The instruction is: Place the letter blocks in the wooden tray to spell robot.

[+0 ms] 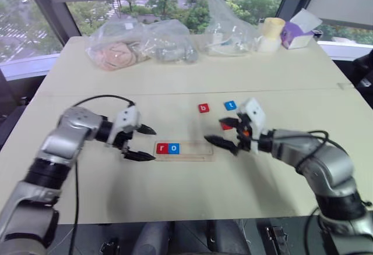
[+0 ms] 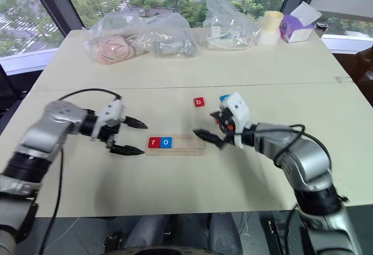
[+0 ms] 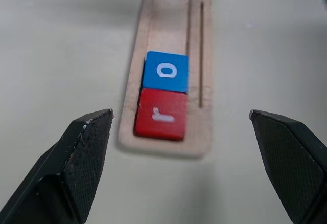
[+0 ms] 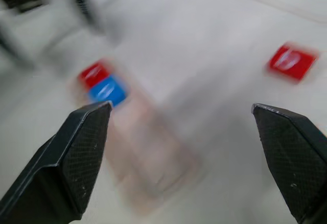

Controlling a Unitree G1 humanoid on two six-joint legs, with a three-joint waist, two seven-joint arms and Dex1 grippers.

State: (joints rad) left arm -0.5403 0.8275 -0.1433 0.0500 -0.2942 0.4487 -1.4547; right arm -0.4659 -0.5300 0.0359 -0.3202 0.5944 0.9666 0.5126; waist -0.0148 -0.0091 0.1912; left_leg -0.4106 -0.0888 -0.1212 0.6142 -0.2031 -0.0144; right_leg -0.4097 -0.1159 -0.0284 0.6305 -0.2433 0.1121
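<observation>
The left end effector (image 1: pixel 140 143) is spread wide and holds nothing; it hangs just left of the wooden tray (image 1: pixel 183 149), its fingers pointing right toward the tray's left end. The right end effector (image 1: pixel 221 133) is also spread wide and empty, poised just right of the tray's right end, fingers pointing left.

The tray lies crosswise on the pale counter (image 1: pixel 192 80), between the two end effectors. A red "r" block (image 1: pixel 162 148) sits at its left end, with a blue "o" block (image 1: pixel 174 148) touching it on the right; the rest of the groove is bare wood.

Farther back, the red "b" block (image 1: pixel 203 108) and the blue "t" block (image 1: pixel 231 105) lie flat on the counter, near each other but apart. Another red block (image 1: pixel 226 126) shows partly behind the right end effector's fingers; its letter cannot be read.

At the counter's far edge lie clear plastic bags (image 1: pixel 140 45).
</observation>
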